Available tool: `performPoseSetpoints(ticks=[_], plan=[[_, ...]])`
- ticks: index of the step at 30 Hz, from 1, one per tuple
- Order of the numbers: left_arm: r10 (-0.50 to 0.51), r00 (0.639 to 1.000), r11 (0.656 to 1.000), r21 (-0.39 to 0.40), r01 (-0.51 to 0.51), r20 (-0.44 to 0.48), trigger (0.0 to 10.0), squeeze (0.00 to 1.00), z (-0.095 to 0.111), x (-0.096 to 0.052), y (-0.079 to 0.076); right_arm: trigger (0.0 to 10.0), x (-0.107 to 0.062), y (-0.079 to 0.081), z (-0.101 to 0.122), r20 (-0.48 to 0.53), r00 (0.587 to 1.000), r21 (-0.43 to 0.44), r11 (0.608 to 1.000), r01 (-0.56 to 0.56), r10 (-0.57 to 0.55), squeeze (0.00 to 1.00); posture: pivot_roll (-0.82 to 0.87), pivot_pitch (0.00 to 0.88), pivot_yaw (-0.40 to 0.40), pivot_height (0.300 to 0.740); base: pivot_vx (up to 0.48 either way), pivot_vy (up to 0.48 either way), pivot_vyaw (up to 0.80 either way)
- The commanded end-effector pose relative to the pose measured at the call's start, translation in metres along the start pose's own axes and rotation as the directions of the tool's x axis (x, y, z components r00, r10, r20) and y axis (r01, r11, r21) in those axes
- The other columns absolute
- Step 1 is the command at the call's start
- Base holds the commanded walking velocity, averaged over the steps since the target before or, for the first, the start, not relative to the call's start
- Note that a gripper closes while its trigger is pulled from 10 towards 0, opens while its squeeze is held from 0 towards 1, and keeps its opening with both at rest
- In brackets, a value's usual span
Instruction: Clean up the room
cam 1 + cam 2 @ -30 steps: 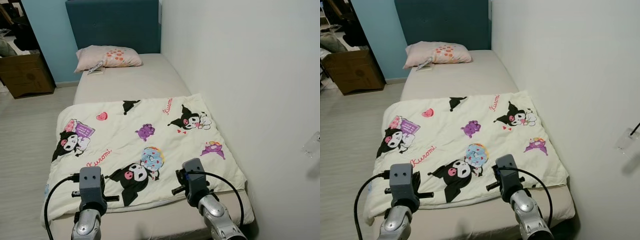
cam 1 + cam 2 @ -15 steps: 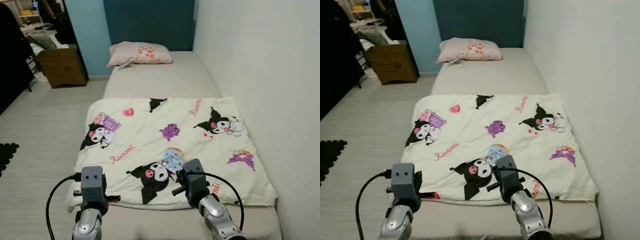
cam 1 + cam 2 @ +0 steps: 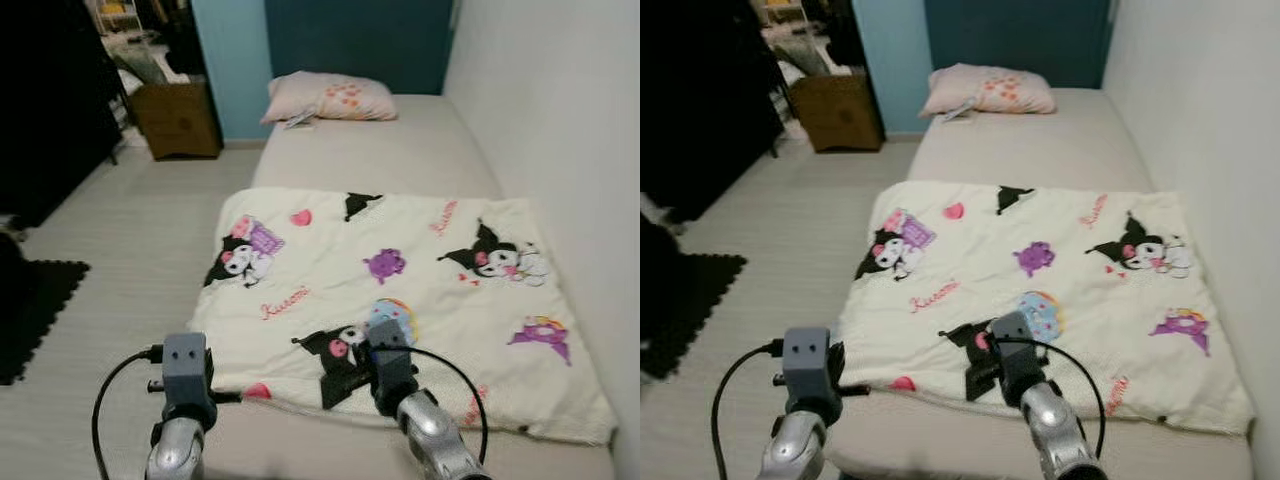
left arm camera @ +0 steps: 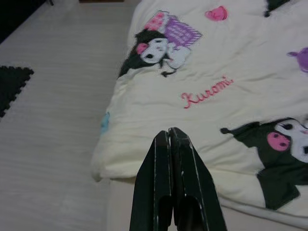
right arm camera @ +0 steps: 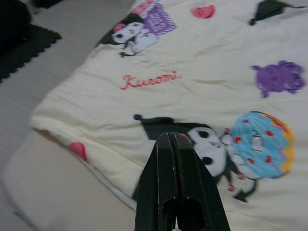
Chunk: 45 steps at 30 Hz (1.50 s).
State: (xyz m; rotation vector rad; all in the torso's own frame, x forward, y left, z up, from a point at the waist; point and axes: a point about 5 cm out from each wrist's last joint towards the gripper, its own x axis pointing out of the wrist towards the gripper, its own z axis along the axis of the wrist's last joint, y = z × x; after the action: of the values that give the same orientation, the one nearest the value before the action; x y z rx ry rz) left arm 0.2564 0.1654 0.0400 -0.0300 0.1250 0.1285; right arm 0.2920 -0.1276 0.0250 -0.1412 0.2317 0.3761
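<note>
A cream blanket point(image 3: 400, 290) printed with cartoon characters lies spread flat over the foot half of a beige bed point(image 3: 400, 150). A pink pillow point(image 3: 332, 98) rests at the bed's head, against a dark teal headboard point(image 3: 355, 40). My left gripper point(image 4: 169, 137) is shut and empty, held just above the blanket's near left corner point(image 4: 103, 163). My right gripper point(image 5: 169, 140) is shut too, hovering over the blanket's front edge near a black character print point(image 5: 192, 139). Both arms point(image 3: 185, 375) point(image 3: 392, 370) reach forward at the foot of the bed.
A white wall point(image 3: 560, 130) runs along the bed's right side. Pale wood floor point(image 3: 130, 230) lies to the left, with a black foam mat point(image 3: 35, 310) on it. A brown cardboard box point(image 3: 178, 118) stands by the blue wall, beside dark furniture point(image 3: 50, 100). A small paper point(image 3: 298, 120) leans at the pillow.
The whole picture has shifted right, so the camera has swung left and more floor, the mat and dark furniture show. Both grippers have swung with the camera.
</note>
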Motion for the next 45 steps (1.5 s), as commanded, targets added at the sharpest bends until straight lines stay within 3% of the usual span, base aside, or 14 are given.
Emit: performPoseSetpoints(ticks=[1, 6, 13, 16, 29, 45], plan=[[0.002, 1.0, 1.0, 0.008, -0.002, -0.021, 10.0, 0.0, -0.004, -0.0023, 0.0024, 10.0, -0.0025, 0.0019, -0.0054, -0.014, 1.0, 0.021, 1.0, 0.006, -0.005, 0.0, -0.02, 0.083, 0.02, 0.74, 0.0, 0.0, 0.0], [0.002, 1.0, 1.0, 0.022, -0.002, -0.02, 10.0, 0.0, -0.0038, -0.0023, 0.0019, 10.0, -0.0031, 0.0022, -0.005, -0.005, 1.0, 0.03, 1.0, 0.006, -0.006, 0.0, -0.02, 0.086, 0.021, 0.74, 0.0, 0.0, 0.0], [0.011, 1.0, 1.0, 0.026, -0.011, -0.025, 10.0, 0.0, -0.0038, -0.0033, 0.0022, 10.0, -0.0034, 0.0027, -0.0051, -0.004, 1.0, 0.033, 0.999, 0.002, -0.002, 0.0, -0.02, 0.09, 0.019, 0.74, 0.0, -0.475, 0.0], [0.028, 0.999, 0.999, -0.018, -0.029, -0.046, 10.0, 0.0, -0.0063, -0.0039, 0.0032, 10.0, -0.0034, 0.0028, -0.0053, -0.007, 1.0, 0.032, 0.999, -0.001, 0.001, 0.0, -0.02, 0.091, 0.017, 0.74, 0.0, 0.0, 0.0], [0.026, 0.999, 1.0, -0.015, -0.027, -0.041, 10.0, 0.0, -0.0064, -0.0065, 0.0022, 10.0, -0.0033, 0.0026, -0.0055, -0.012, 1.0, 0.032, 0.999, -0.008, 0.008, 0.0, -0.02, 0.097, 0.017, 0.74, 0.0, 0.0, 0.0], [-0.068, 0.996, 0.998, -0.004, 0.068, -0.061, 10.0, 0.0, -0.0084, -0.0058, -0.0052, 10.0, -0.0043, -0.0059, -0.0079, -0.036, 0.996, 0.027, 0.996, 0.081, -0.08, 0.0, -0.03, 0.098, 0.029, 0.74, 0.0, 0.0, 0.0]])
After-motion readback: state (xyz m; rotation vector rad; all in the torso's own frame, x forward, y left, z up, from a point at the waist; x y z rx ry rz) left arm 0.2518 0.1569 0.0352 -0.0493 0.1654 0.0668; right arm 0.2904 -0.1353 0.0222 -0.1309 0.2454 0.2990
